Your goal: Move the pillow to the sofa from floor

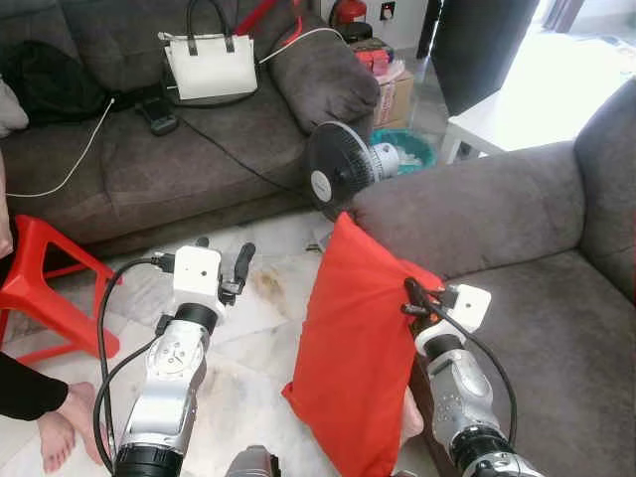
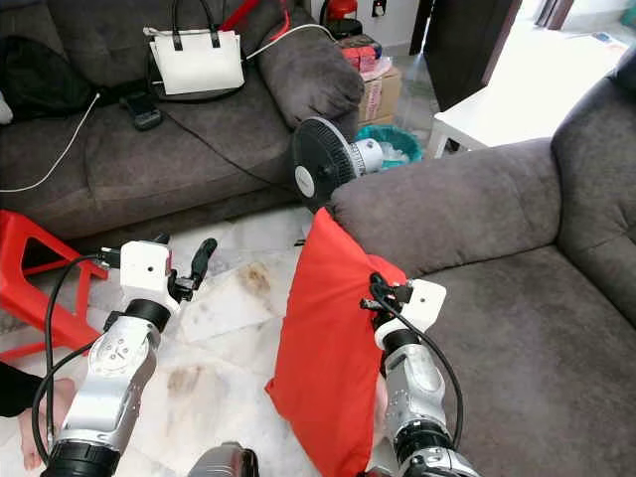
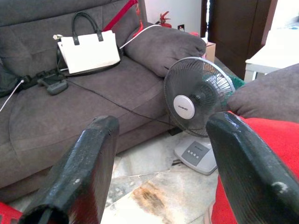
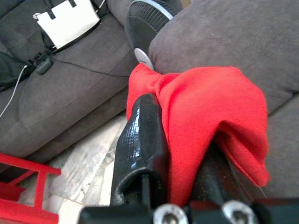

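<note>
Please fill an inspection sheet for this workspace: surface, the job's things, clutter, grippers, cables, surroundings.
Surface: marble floor, stained brown in one spot; grey sofa on the robot's right with a bare seat.
Job's things: red pillow held upright, its top corner against the sofa's arm, its lower corner hanging just above the floor.
Clutter: table fan on the floor; white handbag on the far sofa; red stool.
Grippers: right gripper shut on the pillow's edge; left gripper open, holding nothing, over the floor.
Cables: white cable and black cable across the far sofa.
Surroundings: a person's bare feet near the left arm; white table.
</note>
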Motion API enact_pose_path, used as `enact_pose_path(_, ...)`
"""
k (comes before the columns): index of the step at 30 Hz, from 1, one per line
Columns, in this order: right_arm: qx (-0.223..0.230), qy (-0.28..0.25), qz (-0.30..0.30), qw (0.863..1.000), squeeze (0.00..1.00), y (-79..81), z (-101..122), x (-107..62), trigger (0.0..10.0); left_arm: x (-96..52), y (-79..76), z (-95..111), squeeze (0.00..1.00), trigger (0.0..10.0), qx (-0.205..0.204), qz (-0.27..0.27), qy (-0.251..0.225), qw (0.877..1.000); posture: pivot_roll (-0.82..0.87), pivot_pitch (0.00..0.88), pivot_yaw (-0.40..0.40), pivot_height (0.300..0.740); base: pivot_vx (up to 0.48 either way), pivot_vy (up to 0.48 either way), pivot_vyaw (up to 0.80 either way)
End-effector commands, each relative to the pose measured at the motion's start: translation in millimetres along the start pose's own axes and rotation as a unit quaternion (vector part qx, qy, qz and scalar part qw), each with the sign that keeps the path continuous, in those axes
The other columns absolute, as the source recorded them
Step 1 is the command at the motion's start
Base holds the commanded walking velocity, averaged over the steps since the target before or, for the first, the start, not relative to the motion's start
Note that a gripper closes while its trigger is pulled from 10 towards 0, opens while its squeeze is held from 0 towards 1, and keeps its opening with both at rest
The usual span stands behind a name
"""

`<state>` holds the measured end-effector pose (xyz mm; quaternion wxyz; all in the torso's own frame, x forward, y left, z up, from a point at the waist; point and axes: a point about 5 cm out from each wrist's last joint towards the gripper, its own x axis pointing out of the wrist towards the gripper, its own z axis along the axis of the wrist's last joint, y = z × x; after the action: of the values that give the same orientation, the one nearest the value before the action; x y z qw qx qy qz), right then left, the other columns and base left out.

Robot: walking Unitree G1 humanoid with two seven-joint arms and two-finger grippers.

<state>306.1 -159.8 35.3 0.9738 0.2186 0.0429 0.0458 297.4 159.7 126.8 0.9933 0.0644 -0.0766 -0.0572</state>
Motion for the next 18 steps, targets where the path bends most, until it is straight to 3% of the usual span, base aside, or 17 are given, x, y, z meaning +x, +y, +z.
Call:
enact_pose_path(1,-0.013,-0.061,0.017,0.998,0.00,6.4,31.2,15.0,10.0,-2.2,0.0,-5.0,0.00,10.0,-0.004,0.004,0.006,1.000,0.23,0.070,-0.023,0.740,0.000,0.000,0.00)
enact_pose_path(3,-0.020,-0.055,0.015,0.998,0.00,6.2,30.6,15.2,10.0,-2.9,-1.2,-5.7,0.00,10.0,-0.006,0.003,0.007,1.000,0.23,0.070,-0.024,0.740,0.000,0.000,0.00)
enact_pose_path(18,-0.017,-0.047,0.003,0.999,0.00,1.4,29.7,14.8,10.0,-3.0,-4.1,-6.7,0.00,10.0,-0.008,0.001,0.007,1.000,0.23,0.061,-0.027,0.740,0.000,0.000,-0.80)
